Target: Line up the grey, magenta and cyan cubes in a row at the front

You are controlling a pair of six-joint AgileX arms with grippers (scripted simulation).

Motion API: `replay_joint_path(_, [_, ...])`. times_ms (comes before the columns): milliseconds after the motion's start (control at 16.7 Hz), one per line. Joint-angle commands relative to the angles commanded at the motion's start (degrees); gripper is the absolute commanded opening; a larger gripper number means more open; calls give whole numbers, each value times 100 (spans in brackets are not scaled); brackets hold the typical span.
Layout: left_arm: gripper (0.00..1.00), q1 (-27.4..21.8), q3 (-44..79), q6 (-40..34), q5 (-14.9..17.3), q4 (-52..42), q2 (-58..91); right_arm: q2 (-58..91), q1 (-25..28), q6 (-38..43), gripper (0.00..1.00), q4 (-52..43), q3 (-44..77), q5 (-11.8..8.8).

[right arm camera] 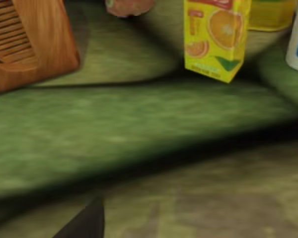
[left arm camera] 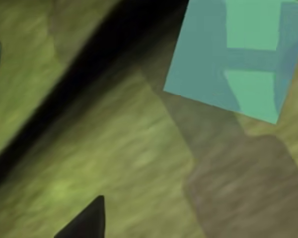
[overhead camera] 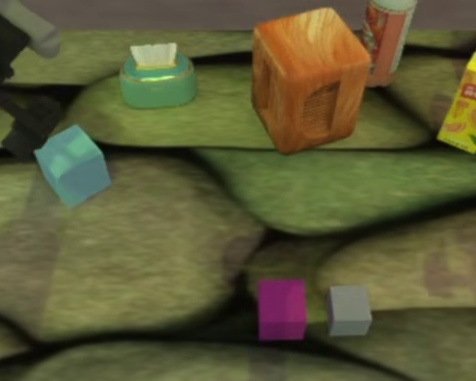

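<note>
Top view, left arm: dark left hand (overhead camera: 20,131) sits at the far left, just beside the cyan cube; whether its fingers are apart or together cannot be told.
Cyan cube (overhead camera: 72,165): far left of the worktop (overhead camera: 159,254), turned askew, and tilted; the left wrist view shows it (left arm camera: 238,59) close up.
Magenta cube (overhead camera: 282,309): near edge, right of centre.
Grey cube (overhead camera: 349,310): just right of the magenta one, a small gap between them.
Right arm: out of the top view; its finger state cannot be told.
Far side: tissue box (overhead camera: 158,76), orange wooden block (overhead camera: 309,75), juice carton (overhead camera: 468,103).
</note>
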Motion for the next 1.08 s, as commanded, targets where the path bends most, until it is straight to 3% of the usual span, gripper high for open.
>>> replay_joint_path(240, [100, -106, 1649, 633, 17, -1054, 1792, -1402, -687, -625, 100, 1123, -1200, -339])
replay_joint_path(540, [100, -180, 2911, 1080, 50, -1742, 3020, -2369, -1166, -991, 100, 2071, -1903, -726])
replay_joint_path(1080, [100, -175, 2790, 1131, 55, -1560, 3166, -2471, -1200, -1013, 100, 2153, -1950, -767])
